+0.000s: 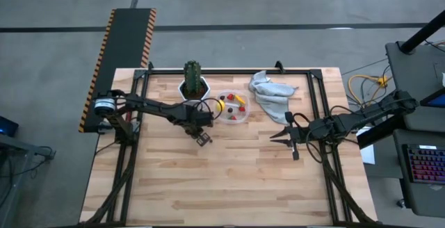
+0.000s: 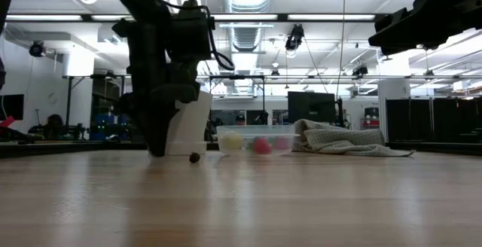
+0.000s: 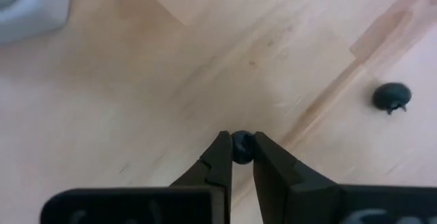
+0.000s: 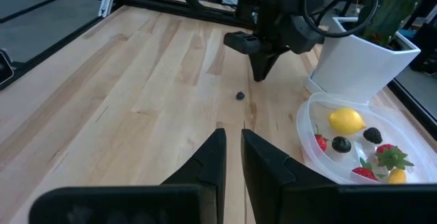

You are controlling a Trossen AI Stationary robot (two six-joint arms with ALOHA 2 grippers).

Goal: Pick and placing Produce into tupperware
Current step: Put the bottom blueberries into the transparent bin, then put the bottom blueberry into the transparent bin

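Counting from the wrist views gives two dark berries outside the container: one pinched between the fingertips of the left gripper (image 3: pixel 242 147) at the table surface, and a second dark berry (image 3: pixel 391 96) lying loose on the wood, apart from the gripper.

The clear tupperware (image 4: pixel 306 138) sits just beside the white cactus pot (image 4: pixel 358 63), at roughly 3 o'clock of it in the high view. Inside it the right wrist view shows one yellow lemon (image 4: pixel 346 121), two dark berries, of which one (image 4: pixel 341 144) lies beside the lemon, at least two red strawberry pieces (image 4: pixel 384 154), and one yellow-orange piece (image 4: pixel 397 176) at the picture's edge. One green cactus (image 1: pixel 193 75) stands in the pot. One grey cloth (image 1: pixel 270 92) lies crumpled at 3 o'clock of the tupperware.

The left gripper stands at about 7 o'clock of the tupperware, near it. The right gripper (image 4: pixel 232 149) hovers above the table, well apart at 4 o'clock of the tupperware, fingers nearly pressed together and holding nothing.

No legible brand, label or writing is found on any item.
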